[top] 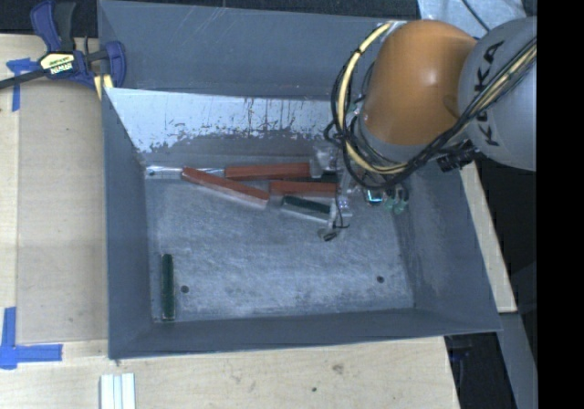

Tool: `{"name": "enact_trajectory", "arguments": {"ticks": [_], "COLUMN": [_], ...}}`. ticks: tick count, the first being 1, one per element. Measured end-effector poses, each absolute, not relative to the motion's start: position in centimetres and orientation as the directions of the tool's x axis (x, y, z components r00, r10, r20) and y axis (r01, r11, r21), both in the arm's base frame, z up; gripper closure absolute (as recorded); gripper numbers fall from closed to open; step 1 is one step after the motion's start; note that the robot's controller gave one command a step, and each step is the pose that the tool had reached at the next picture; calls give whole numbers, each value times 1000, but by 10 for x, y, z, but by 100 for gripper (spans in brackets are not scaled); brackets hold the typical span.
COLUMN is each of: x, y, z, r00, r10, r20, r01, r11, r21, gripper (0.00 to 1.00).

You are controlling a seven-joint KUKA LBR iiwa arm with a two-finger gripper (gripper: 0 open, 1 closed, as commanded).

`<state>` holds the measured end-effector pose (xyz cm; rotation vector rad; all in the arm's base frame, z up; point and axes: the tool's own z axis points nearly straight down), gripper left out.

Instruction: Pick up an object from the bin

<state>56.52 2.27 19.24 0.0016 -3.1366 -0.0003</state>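
Observation:
My gripper (336, 223) hangs low at the back right of the bin, under the arm's orange cover. It is right at the right-hand end of a dark, flat bar (306, 207), which lies slanted on the bin floor. Just behind that bar lie three reddish-brown bars in a loose pile: one along the back (267, 170), one slanting to the left (224, 184), and one short piece (301, 187) close to the gripper. I see nothing held in the gripper.
A thin dark green strip (168, 287) lies on its own near the front left corner. A pale, clear strip (173, 172) sticks out at the left end of the reddish pile. The arm and its cables cover the bin's back right corner.

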Motion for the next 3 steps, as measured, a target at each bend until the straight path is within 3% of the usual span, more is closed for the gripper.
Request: {"name": "enact_trajectory", "arguments": {"ticks": [1,2,3], "x": [623,604,611], "y": [-4,26,11], "z": [74,101,100], "r00": [-998,-997,-996], "r10": [61,-71,-84], "r20": [-22,-4,-6], "r01": [61,-71,-84], "r11": [998,997,996], "r21": [3,1,-1], "gripper": [0,0,0]}}
